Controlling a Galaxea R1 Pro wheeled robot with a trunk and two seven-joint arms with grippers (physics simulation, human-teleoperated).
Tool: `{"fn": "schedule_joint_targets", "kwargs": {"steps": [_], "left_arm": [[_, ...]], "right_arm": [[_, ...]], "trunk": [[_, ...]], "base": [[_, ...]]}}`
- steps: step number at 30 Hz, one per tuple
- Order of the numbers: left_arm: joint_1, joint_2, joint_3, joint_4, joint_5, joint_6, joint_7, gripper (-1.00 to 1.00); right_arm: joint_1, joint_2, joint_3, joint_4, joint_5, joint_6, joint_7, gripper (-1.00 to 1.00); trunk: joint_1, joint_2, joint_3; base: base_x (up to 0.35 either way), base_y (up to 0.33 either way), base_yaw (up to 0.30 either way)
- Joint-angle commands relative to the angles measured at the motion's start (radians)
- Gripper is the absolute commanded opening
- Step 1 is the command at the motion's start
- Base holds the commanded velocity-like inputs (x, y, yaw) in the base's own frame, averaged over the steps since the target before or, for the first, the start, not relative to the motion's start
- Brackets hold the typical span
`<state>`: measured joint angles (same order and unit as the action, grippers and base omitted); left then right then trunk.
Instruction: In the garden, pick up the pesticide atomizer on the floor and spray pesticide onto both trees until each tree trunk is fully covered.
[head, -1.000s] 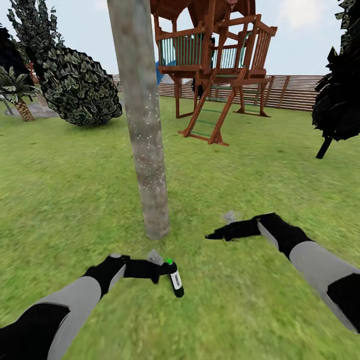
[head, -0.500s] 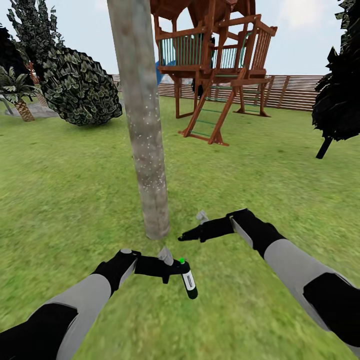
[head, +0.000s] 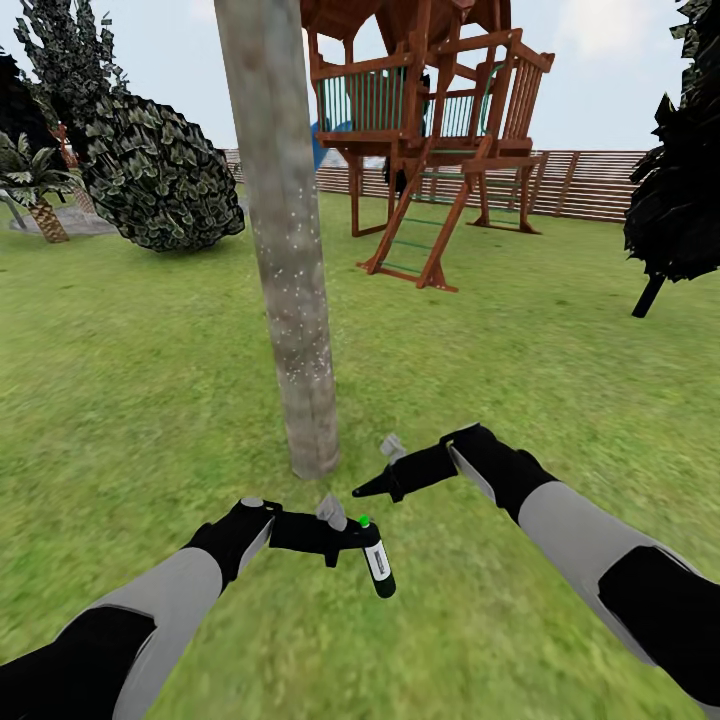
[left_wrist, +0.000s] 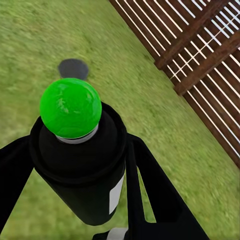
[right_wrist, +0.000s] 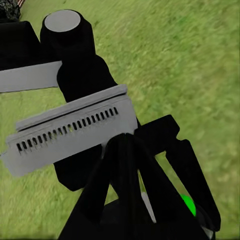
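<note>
lawn (head: 560, 330) spreads to slatted fence (head: 600, 180); left gripper (head: 352, 540) grips atomizer (head: 377, 562), right gripper (head: 368, 488) pinched empty.

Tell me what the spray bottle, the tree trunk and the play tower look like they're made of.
Atomizer: smooth black plastic or metal, with a glossy green cap, judging by the highlights. Tree trunk: rough bark, mottled grey-brown with pale specks. Play tower: reddish-brown stained wood, in beams and slats.
</note>
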<state>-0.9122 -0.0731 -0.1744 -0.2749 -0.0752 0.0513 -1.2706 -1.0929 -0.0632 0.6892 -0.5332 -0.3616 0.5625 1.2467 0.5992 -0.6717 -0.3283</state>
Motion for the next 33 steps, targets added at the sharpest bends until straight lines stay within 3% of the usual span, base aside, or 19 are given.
{"fn": "schedule_joint_targets", "kwargs": {"steps": [1,33], "left_arm": [[-0.001,-0.001,0.006,-0.001,-0.008,0.005,-0.004,-1.00],[-0.001,-0.001,0.006,-0.001,-0.007,0.004,-0.006,-1.00]], "right_arm": [[-0.001,-0.001,0.007,-0.001,-0.010,0.008,-0.001,-1.00],[0.005,0.010,0.013,0.082,-0.001,0.002,-0.018,-1.00]], "trunk": [[0.000,-0.001,-0.001],[0.000,-0.001,-0.001]], "base": [[0.000,0.000,0.000],[0.000,0.000,0.000]]}}
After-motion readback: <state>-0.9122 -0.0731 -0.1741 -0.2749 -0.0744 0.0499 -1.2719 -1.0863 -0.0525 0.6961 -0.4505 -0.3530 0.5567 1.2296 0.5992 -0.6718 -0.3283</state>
